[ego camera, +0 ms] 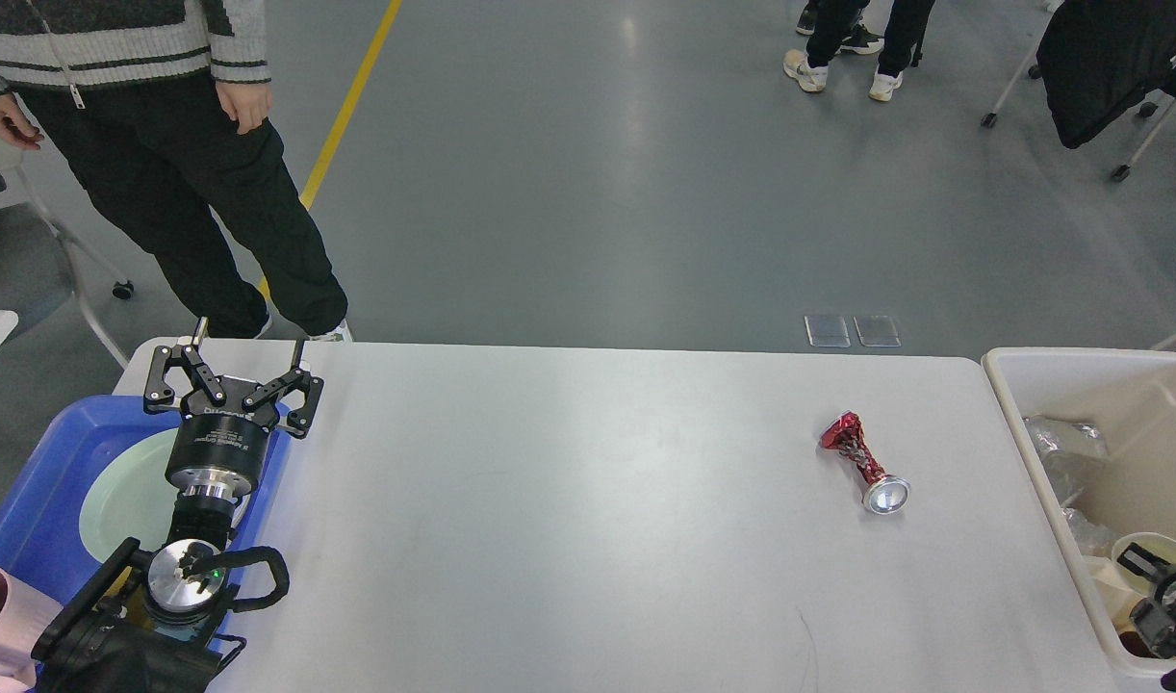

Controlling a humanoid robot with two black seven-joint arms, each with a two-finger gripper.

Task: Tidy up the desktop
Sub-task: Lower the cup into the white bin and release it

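Your left claw [249,358] hangs with fingers spread wide over the blue plastic tray [39,481]. A crushed red can [862,464] lies on the smooth white worktop [569,500], right of centre. Your right claw [1165,606] sits dark in the cream bin [1060,371]; its state can't be told.

Grey glossy floor [646,173] with a yellow line [343,115]; bystanders' legs [203,221] stand at left and at the top, right of centre, wheeled chairs [1108,67] at far right.
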